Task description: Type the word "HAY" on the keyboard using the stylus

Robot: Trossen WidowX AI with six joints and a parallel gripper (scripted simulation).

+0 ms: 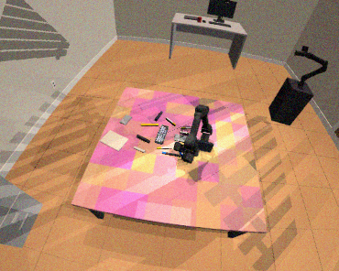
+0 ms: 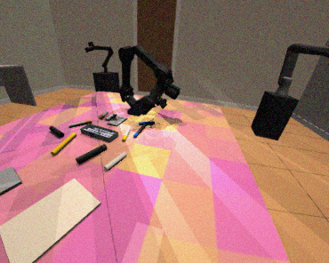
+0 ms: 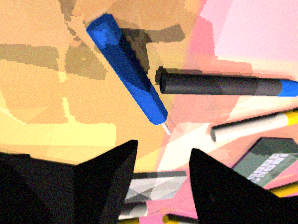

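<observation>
The keyboard (image 1: 161,135) (image 2: 100,132) (image 3: 270,162) is dark with pale keys and lies flat on the desk; only part of it shows at the right of the wrist view. The blue stylus (image 2: 146,123) (image 3: 132,75) lies on the desk, its thin pale tip pointing down and right in the wrist view, towards the space ahead of the fingers. My gripper (image 3: 163,151) is partly open, with nothing between its fingertips. The stylus is beyond the fingertips in the wrist view, apart from them. The arm hides part of the desk around the stylus in the top view.
A black pen with a blue end (image 2: 140,130) (image 3: 225,84) lies beside the stylus. A white pen with a yellow end (image 3: 250,125) lies near the keyboard. A grey block (image 2: 117,121) (image 3: 160,185), a yellow marker (image 1: 149,124) (image 2: 64,143) and a cream pad (image 1: 114,140) (image 2: 49,219) also lie there.
</observation>
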